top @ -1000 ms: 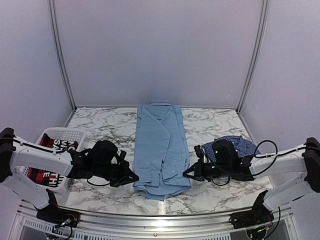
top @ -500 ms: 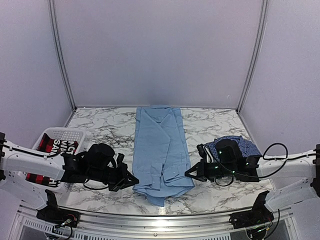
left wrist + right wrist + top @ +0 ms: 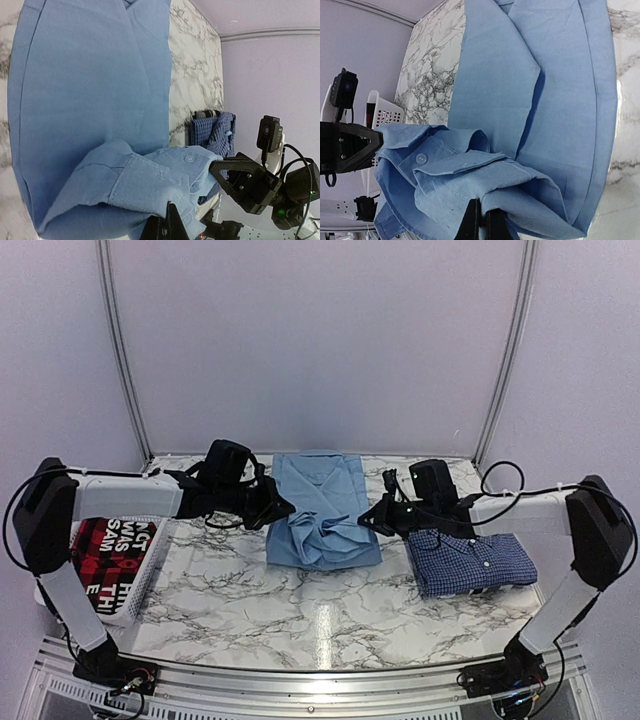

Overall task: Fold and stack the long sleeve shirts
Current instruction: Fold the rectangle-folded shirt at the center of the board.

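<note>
A plain light blue cloth shirt point(image 3: 95, 85) lies spread on the white table with grey marble veins point(image 3: 192, 60) and fills most of the view. Its near end is doubled back over the flat part in a bunched fold, with a small pale button point(image 3: 189, 158) showing on it. The black left fingers point(image 3: 171, 222), at the lower edge, are pinched together on this fold. At the fold's far corner the black right fingers point(image 3: 235, 175) clamp the cloth as well. Just beyond that corner lies a dark blue shirt with a fine white check point(image 3: 216, 131). A pale lilac wall point(image 3: 270, 75) rises behind the table.
</note>
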### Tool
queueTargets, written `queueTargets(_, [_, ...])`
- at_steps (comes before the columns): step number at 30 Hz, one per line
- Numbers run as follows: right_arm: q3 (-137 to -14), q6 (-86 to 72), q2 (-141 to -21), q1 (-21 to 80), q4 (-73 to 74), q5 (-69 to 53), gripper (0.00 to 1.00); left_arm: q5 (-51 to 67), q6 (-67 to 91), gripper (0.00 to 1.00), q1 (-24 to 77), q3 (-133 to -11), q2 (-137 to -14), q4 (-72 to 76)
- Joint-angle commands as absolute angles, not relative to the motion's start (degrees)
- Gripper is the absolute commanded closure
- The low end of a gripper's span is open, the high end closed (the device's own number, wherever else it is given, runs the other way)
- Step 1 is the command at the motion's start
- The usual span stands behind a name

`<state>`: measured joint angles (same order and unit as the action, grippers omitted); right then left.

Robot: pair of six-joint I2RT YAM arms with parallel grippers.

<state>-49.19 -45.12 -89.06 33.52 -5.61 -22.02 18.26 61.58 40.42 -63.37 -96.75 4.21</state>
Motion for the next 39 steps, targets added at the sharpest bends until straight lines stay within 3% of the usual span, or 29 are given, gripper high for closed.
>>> queueTargets(1, [-55.9, -42.6, -97.0, 30.1, -8.8, -25.0, 1.00, 21.8, 56.1, 1.00, 36.3, -69.4, -104.3, 2.5])
queueTargets(10, [-60.9, -44.8, -106.9, 25.2, -13.5, -27.9, 1.00, 25.9, 57.4, 1.00, 32.2, -75.7, -115.7, 10.0])
queueTargets(39, [-73.7, -47.0, -119.1, 22.9, -14.9, -31.6, 1.00, 26.9, 54.8, 1.00, 27.3, -86.4, -124.8, 9.7])
